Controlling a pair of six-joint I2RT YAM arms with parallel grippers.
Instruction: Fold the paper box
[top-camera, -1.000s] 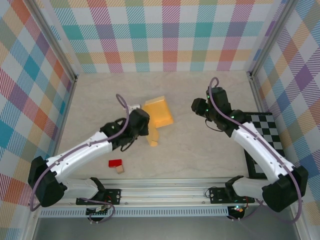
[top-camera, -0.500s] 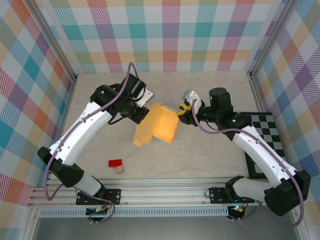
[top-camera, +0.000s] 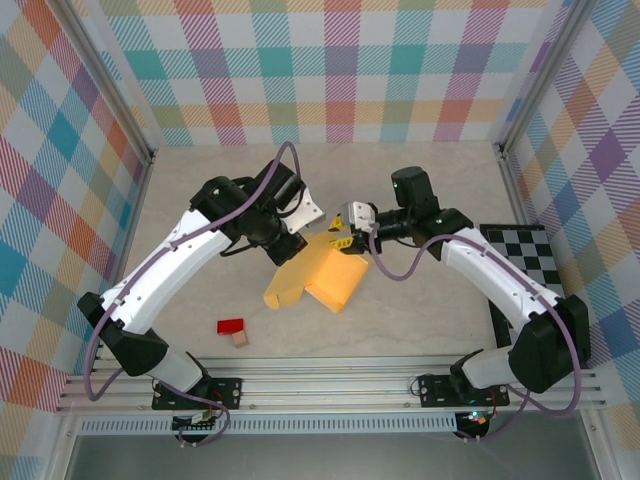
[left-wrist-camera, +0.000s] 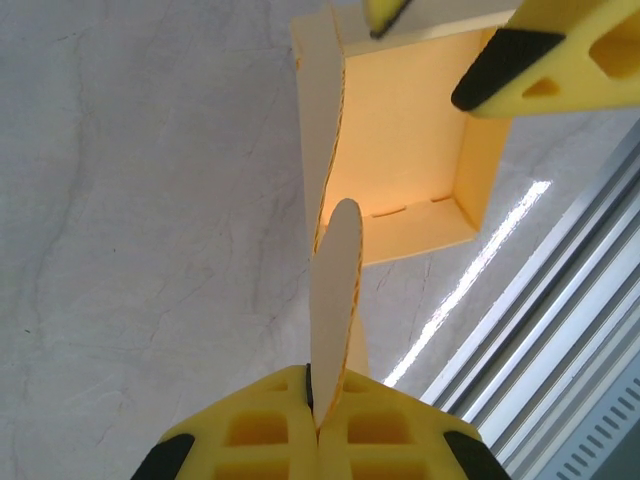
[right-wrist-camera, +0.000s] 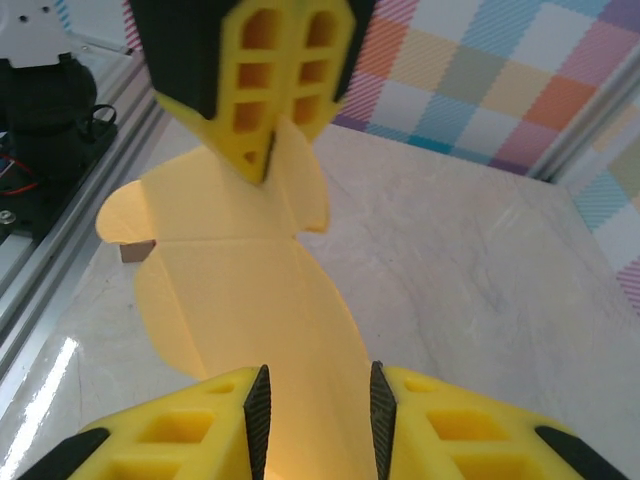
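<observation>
My right gripper (right-wrist-camera: 318, 385) has slid onto the paper box (top-camera: 335, 275), grip unclear; left gripper (left-wrist-camera: 318, 388) pinches its flap; beige table (top-camera: 420, 300), plaid walls (top-camera: 330, 70).

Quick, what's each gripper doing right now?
The left gripper is closed on a flap of the paper box.
The right gripper is part open at the paper box, whose card lies between its fingers.
</observation>
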